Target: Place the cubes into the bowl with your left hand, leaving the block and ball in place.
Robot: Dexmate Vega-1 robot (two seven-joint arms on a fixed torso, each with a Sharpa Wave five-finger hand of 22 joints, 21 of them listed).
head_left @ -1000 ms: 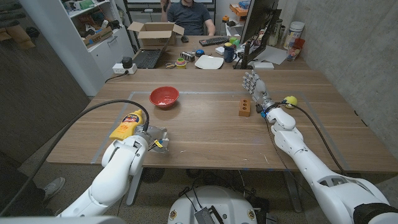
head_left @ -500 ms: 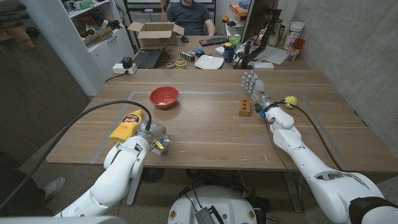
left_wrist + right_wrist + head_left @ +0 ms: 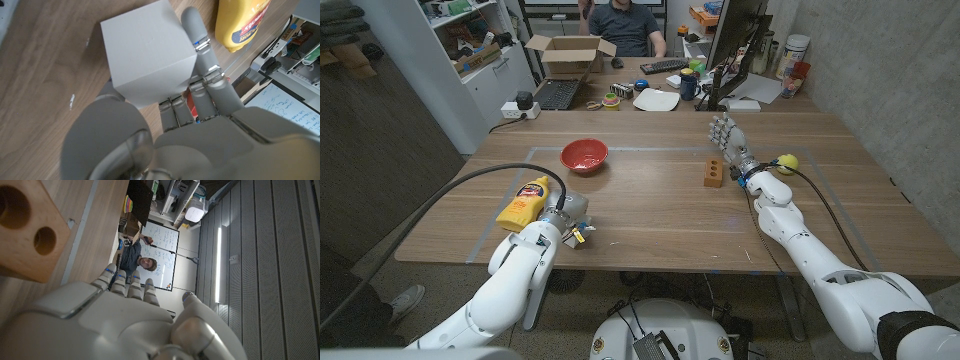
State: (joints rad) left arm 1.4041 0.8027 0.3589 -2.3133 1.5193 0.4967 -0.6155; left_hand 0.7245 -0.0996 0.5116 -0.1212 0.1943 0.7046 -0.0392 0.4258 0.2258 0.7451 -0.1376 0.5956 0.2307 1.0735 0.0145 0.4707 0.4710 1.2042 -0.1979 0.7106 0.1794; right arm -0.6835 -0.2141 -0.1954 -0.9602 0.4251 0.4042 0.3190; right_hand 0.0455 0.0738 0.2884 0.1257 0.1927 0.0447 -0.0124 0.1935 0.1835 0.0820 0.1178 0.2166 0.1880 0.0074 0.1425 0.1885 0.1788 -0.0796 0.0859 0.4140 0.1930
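Grey cube (image 3: 147,55), seen in the left wrist view against the fingers (image 3: 200,47) of the left hand (image 3: 567,219), at the near left of the table (image 3: 650,215). The cube shows flat, smooth, matte faces and crisp edges; it is judged rigid, probably light, and somewhat slippery, so the soundest hold is on 2 opposite faces near mid-height, thumb on 1 side and fingers on the other. One finger lies along a vertical face and others curl beneath the cube's near edge; the cube appears cradled against the fingers, yet whether they are clamped on it cannot be told. A yellow bottle (image 3: 525,200) lies on its side just beside this hand. The red bowl (image 3: 584,155) stands farther back on the table, well apart from the cube, so a carry forward is judged necessary. On the right side, the wooden block (image 3: 714,172) with round holes sits just beside the right hand (image 3: 729,139), whose fingers stand apart and upright, holding nothing; the yellow ball (image 3: 786,162) lies near that wrist
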